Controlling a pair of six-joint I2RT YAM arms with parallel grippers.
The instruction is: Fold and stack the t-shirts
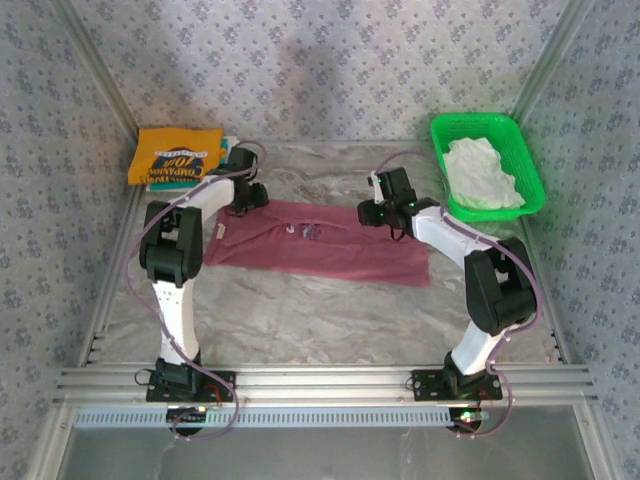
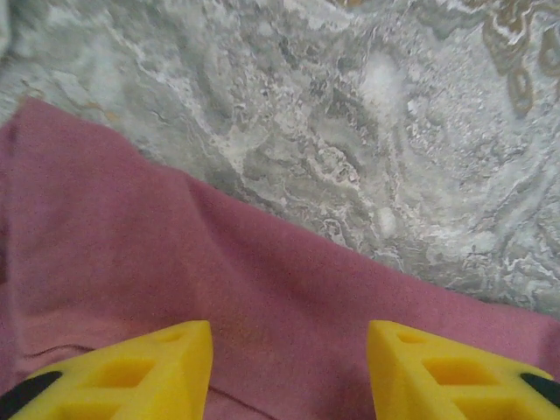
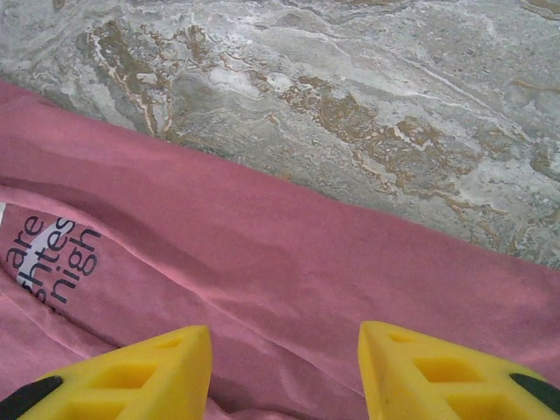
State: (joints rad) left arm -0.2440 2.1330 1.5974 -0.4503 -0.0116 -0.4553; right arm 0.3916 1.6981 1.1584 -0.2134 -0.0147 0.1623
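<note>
A maroon t-shirt (image 1: pixel 320 243) lies flat across the middle of the table as a long band, with small pale print (image 1: pixel 310 232) near its far edge. My left gripper (image 1: pixel 250 195) is open over the shirt's far left corner. In the left wrist view the yellow fingertips (image 2: pixel 179 363) stand apart above the maroon cloth (image 2: pixel 175 262), with nothing between them. My right gripper (image 1: pixel 372 212) is open over the far right edge. Its fingertips (image 3: pixel 175 367) are spread above the maroon cloth (image 3: pixel 306 254), beside dark lettering (image 3: pixel 52 254). A folded yellow-orange t-shirt (image 1: pixel 178 155) sits on a teal one (image 1: pixel 232 148) at the back left.
A green mesh basket (image 1: pixel 530 165) at the back right holds a crumpled white t-shirt (image 1: pixel 483 172). The marbled table top (image 2: pixel 350 105) shows beyond the maroon shirt's far edge. Patterned walls enclose the table on three sides.
</note>
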